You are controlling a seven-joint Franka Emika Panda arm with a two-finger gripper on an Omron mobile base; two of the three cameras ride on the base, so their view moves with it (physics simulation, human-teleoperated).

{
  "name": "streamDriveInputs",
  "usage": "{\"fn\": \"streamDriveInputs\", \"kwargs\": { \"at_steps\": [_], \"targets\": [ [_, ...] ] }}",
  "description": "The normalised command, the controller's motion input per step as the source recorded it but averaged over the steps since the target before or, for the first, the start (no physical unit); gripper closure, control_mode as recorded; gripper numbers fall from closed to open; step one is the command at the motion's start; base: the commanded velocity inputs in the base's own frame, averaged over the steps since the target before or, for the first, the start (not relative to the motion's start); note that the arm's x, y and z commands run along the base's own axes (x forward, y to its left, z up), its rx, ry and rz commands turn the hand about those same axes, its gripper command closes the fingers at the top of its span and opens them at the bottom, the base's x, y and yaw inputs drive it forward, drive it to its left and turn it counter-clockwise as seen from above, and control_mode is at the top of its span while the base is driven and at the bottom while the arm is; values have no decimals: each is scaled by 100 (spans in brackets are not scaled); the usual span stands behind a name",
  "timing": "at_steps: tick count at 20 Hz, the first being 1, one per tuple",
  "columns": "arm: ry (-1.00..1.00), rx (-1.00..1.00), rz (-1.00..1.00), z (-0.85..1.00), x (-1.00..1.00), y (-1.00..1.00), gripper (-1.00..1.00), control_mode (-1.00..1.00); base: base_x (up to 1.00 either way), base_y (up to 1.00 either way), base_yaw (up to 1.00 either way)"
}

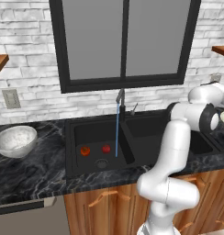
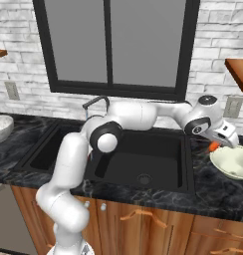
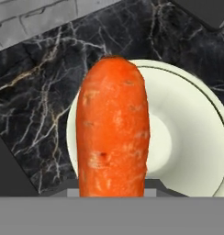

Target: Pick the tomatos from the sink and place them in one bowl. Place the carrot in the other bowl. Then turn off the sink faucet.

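The orange carrot (image 3: 113, 128) is held in my gripper (image 2: 216, 145), which is shut on it just above the far left rim of the smooth cream bowl (image 3: 187, 137) on the right counter (image 2: 233, 162). From the right base view the carrot (image 2: 213, 146) shows as a small orange tip under the hand. Two red tomatos (image 1: 85, 150) (image 1: 106, 148) lie in the left basin of the black sink (image 1: 75, 158). The mottled grey-white bowl (image 1: 15, 140) stands on the left counter. A thin stream of water (image 1: 117, 133) falls from the dark faucet (image 1: 120, 98).
A dark marbled counter (image 3: 36, 114) surrounds the sink. My arm (image 2: 138, 114) stretches across the right basin (image 2: 143, 154). Wooden shelves (image 2: 239, 69) jut from the brick wall at both sides. A black-framed window (image 1: 123, 41) sits behind the faucet.
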Motion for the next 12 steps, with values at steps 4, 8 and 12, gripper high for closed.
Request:
{"fn": "streamDriveInputs", "kwargs": {
  "at_steps": [4,8,12],
  "targets": [
    [0,-2,-4,0,11,-16,100,-100,0,0,0],
    [0,-1,-3,-3,9,-12,100,-100,0,0,0],
    [0,-1,-2,-13,5,-11,100,-100,0,0,0]
  ]
}}
